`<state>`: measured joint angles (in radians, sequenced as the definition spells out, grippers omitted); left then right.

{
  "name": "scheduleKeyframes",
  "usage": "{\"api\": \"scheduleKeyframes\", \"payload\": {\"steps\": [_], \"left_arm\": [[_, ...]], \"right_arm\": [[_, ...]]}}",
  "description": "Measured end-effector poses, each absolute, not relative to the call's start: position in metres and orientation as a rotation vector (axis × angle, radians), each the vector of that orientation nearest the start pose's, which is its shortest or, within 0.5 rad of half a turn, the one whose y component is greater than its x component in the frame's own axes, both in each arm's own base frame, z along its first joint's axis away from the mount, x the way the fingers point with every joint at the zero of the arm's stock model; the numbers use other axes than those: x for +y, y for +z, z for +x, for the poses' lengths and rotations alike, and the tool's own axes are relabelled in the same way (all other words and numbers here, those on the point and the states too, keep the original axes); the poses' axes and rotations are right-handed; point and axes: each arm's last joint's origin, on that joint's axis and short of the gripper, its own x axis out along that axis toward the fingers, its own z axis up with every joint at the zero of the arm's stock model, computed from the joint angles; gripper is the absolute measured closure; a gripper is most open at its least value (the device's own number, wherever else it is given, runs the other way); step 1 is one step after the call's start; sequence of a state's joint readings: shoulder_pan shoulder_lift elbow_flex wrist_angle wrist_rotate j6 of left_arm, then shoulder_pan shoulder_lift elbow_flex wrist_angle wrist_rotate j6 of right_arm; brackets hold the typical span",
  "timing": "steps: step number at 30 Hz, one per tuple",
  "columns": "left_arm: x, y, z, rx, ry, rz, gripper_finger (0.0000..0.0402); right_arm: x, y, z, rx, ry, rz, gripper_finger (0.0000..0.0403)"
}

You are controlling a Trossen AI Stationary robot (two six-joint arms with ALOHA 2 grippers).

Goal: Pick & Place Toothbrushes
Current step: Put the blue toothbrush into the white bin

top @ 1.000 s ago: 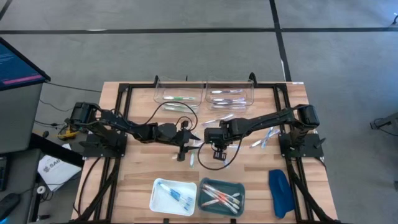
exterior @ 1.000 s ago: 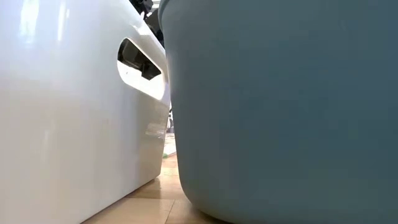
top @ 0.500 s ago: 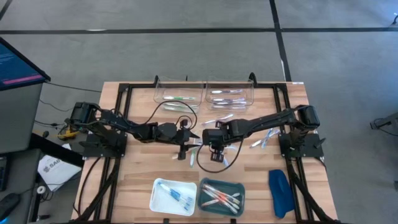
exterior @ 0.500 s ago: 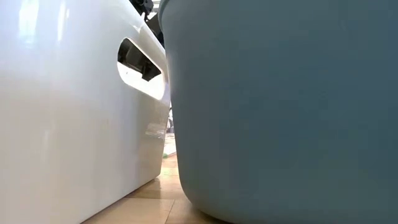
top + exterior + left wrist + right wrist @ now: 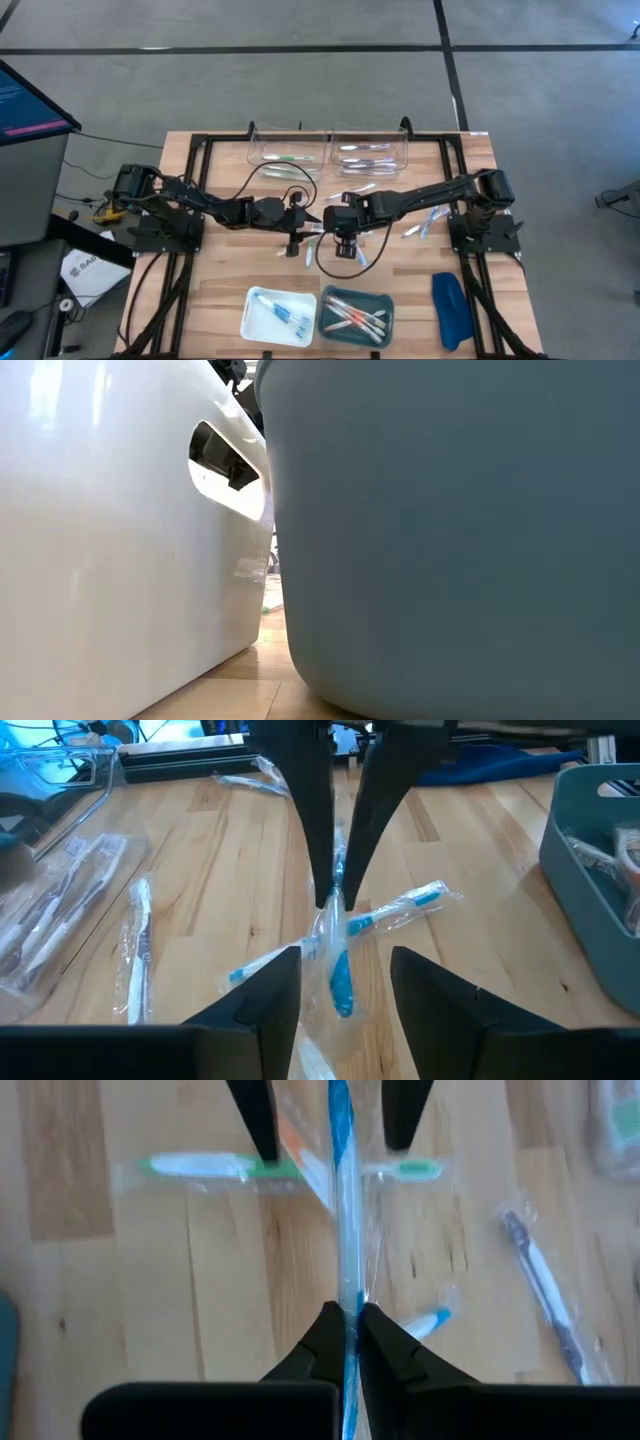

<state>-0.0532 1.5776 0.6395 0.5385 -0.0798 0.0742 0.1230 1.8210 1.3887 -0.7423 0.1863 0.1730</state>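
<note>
Left gripper sits mid-table, its fingers parted and empty on either side of a blue wrapped toothbrush. That toothbrush points roughly level in between them, pinched partway along its length by the right gripper, which is clenched on it. In the right wrist view the closed tips hold the blue shaft with the left fingers showing beyond. More wrapped toothbrushes lie on the wooden table just under the pair; a white bin and a teal bin stand nearer the front edge. Judgement: a handover is under way. The left fingers should close squarely on the shaft, clear of loose wrapper, before the right lets go; otherwise the brush may slip.
</note>
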Motion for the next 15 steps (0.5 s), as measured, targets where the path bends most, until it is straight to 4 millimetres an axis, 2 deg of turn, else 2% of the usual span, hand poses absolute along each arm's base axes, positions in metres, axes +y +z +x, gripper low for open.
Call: {"api": "scheduleKeyframes", "payload": {"steps": [15], "left_arm": [[-0.0143, 0.1677, 0.3037, 0.400, -0.005, 0.096, 0.0288]], "right_arm": [[0.0402, 0.2238, 0.3683, 1.145, -0.174, -0.042, 0.0398]]}}
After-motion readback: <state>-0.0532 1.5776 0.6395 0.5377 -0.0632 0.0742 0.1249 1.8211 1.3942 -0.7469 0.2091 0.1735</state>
